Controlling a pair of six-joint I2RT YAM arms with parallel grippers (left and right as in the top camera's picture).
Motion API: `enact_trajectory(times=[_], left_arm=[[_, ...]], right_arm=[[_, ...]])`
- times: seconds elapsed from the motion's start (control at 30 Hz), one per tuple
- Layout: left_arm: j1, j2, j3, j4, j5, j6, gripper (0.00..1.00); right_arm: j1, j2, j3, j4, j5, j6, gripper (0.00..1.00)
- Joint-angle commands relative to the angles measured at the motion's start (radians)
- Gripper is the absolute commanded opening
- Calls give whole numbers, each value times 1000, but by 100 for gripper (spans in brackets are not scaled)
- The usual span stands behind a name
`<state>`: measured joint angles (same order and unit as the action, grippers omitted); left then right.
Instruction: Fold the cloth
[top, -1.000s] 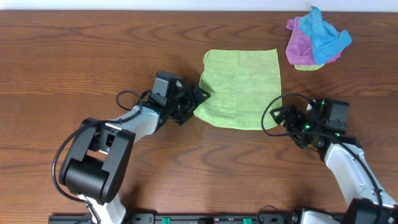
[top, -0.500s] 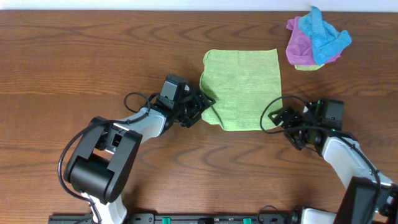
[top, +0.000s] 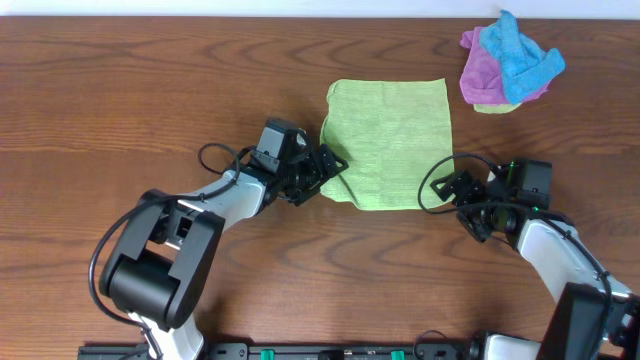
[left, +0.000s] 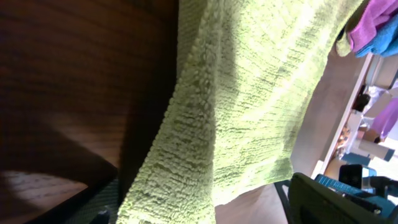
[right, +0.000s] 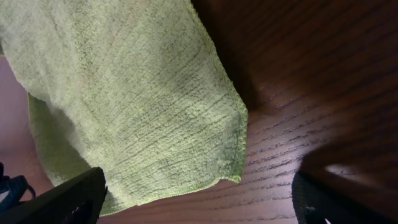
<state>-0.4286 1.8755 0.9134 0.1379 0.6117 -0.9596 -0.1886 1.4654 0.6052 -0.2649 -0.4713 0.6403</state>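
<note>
Seen from my remote station, the lime-green cloth (top: 392, 135) lies spread on the wooden table (top: 120, 90), a little right of centre and toward the far side. A purple cloth (top: 478, 72) and a blue cloth (top: 520, 52) are heaped close beside it at the far right corner. My left gripper (top: 325, 174) sits low at the cloth's near-left edge with its jaws spread wide and the nap of that edge running between them, though I cannot tell from the wrist view whether either finger touches the fabric. My right gripper (top: 450, 195) rests just beside the near-right corner, released and holding nothing.
</note>
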Motion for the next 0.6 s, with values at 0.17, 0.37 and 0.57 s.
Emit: enact_trajectory(times=[0.17, 0.37, 0.57], left_arm=[[-8, 34, -27, -34, -110, 66, 89], [-78, 34, -27, -36, -153, 63, 84], [-102, 34, -27, -37, -200, 62, 38]], right_arm=[[-4, 2, 0, -2, -16, 18, 96], [0, 2, 0, -5, -15, 18, 96], [0, 2, 0, -6, -15, 18, 96]])
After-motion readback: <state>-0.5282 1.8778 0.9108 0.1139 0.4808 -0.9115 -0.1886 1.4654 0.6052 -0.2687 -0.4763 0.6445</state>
